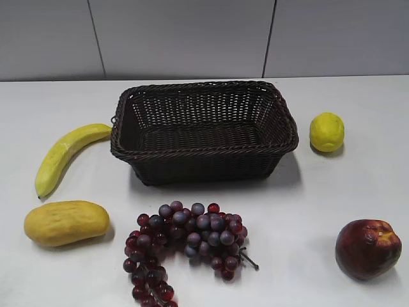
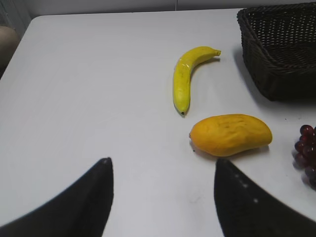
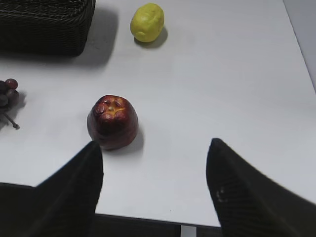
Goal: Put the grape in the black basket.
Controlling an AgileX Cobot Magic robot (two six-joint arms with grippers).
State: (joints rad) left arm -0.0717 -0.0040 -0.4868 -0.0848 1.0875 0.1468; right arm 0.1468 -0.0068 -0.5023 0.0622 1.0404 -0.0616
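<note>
The grape bunch [image 1: 185, 240], dark red and purple with a thin brown stem, lies on the white table in front of the black basket [image 1: 204, 150]. The basket is empty. A few grapes show at the right edge of the left wrist view [image 2: 307, 148] and the left edge of the right wrist view [image 3: 7, 94]. The basket's corner shows in the left wrist view [image 2: 281, 69] and the right wrist view [image 3: 44, 34]. My left gripper [image 2: 163, 163] is open and empty over bare table. My right gripper [image 3: 153, 145] is open and empty near the table's front edge. Neither gripper shows in the exterior view.
A banana [image 1: 64, 157] and a yellow mango [image 1: 67, 222] lie left of the basket. A lemon [image 1: 326, 132] sits to its right. A dark red apple-like fruit [image 1: 367, 248] sits at the front right, just ahead of my right gripper's left finger [image 3: 112, 121].
</note>
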